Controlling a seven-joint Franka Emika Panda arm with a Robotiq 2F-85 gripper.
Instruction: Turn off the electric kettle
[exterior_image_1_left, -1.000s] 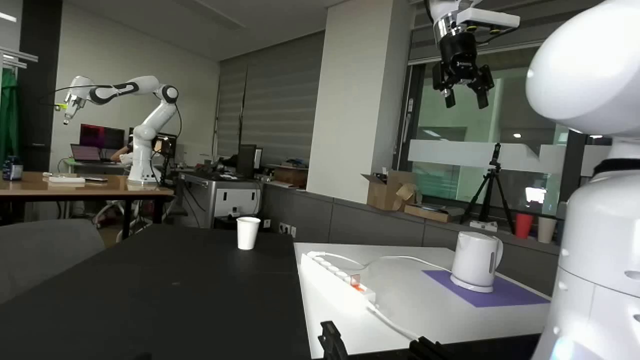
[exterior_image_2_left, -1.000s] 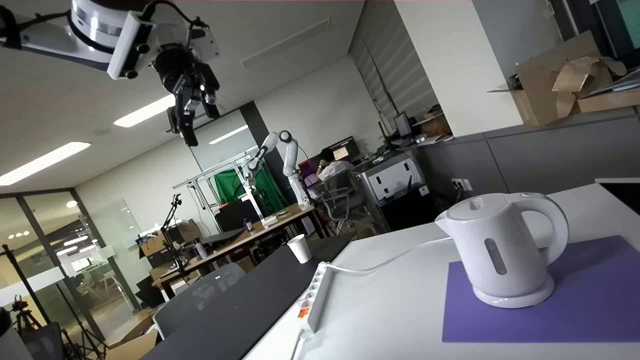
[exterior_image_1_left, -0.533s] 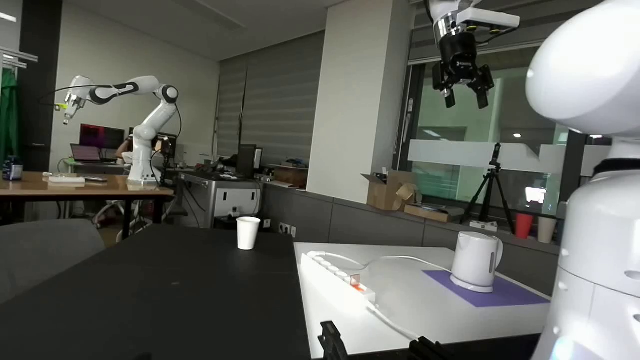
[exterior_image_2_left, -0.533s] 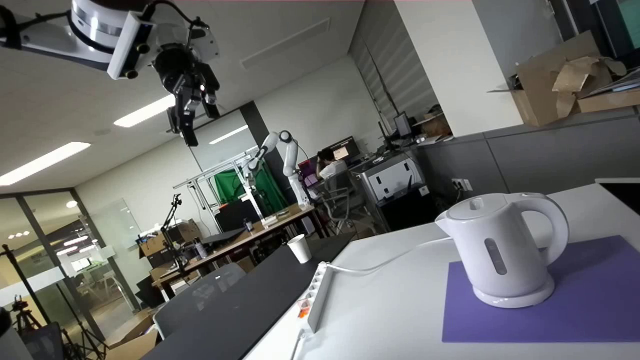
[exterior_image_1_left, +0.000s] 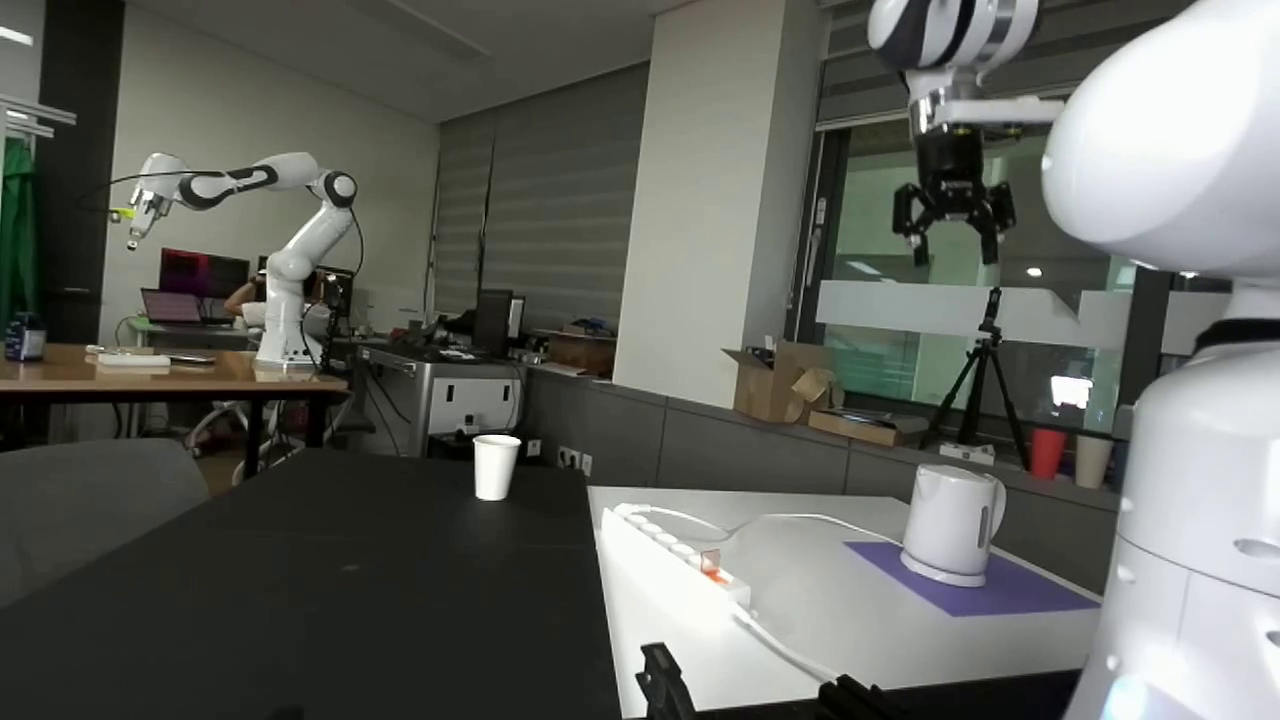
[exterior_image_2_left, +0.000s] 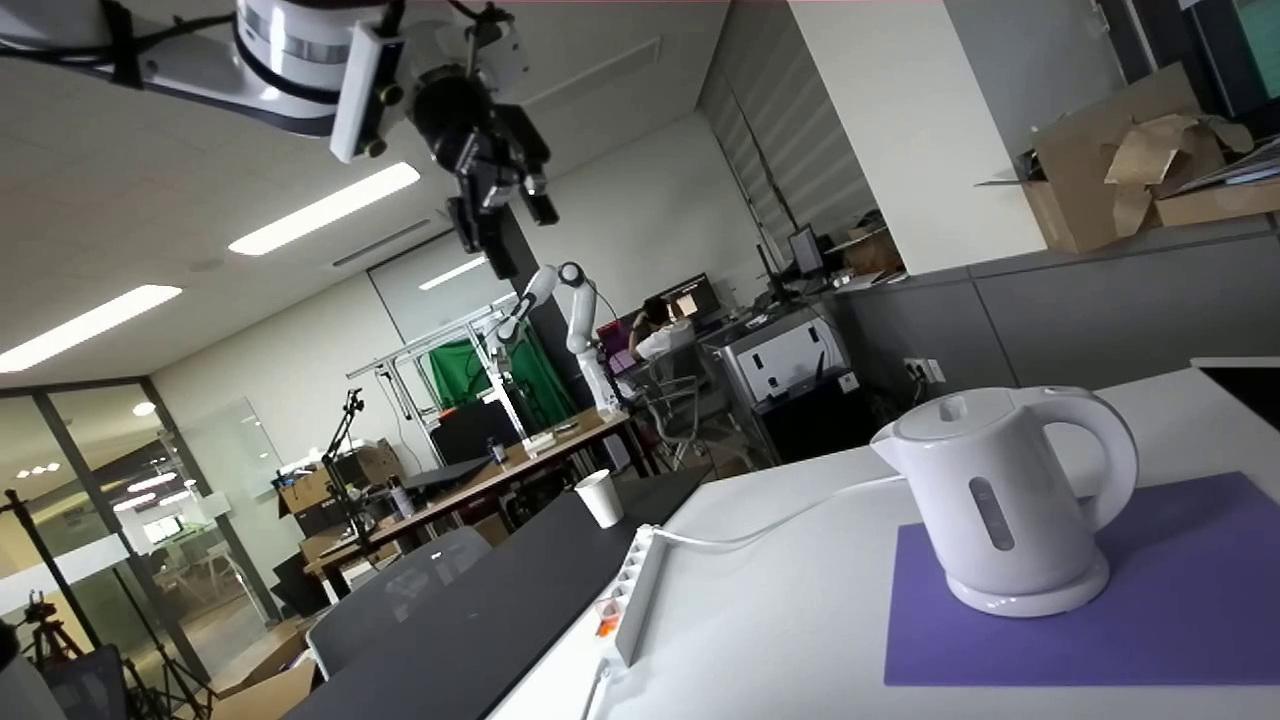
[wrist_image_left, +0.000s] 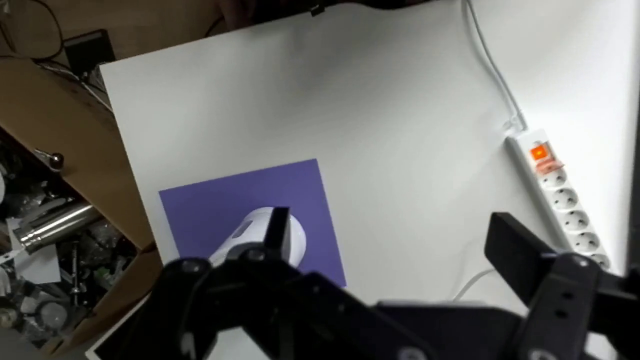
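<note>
The white electric kettle (exterior_image_1_left: 943, 520) stands upright on a purple mat (exterior_image_1_left: 1025, 590); it also shows in an exterior view (exterior_image_2_left: 985, 500) with its loop handle, and partly in the wrist view (wrist_image_left: 261, 226) behind a finger. Its cord runs to a white power strip (exterior_image_2_left: 636, 590), also in the wrist view (wrist_image_left: 575, 220). The strip's orange switch (wrist_image_left: 539, 152) glows, with a clear reddish flap beside it. My gripper (exterior_image_1_left: 955, 252) hangs open and empty high above the white table, apart from everything; it shows in an exterior view (exterior_image_2_left: 522, 242) and the wrist view (wrist_image_left: 387, 220).
A plain white cup (exterior_image_1_left: 495, 466) stands on a black table (exterior_image_1_left: 350, 580) beside the white table (exterior_image_1_left: 800, 620). Cardboard boxes (exterior_image_1_left: 785, 380) and a tripod (exterior_image_1_left: 980, 370) stand on the ledge behind. The strip's own cable (wrist_image_left: 495, 65) crosses the white table.
My gripper has moved, going lower and rightward in one exterior picture and rightward in the opposite picture. It stays open. The kettle, power strip and cup have not moved.
</note>
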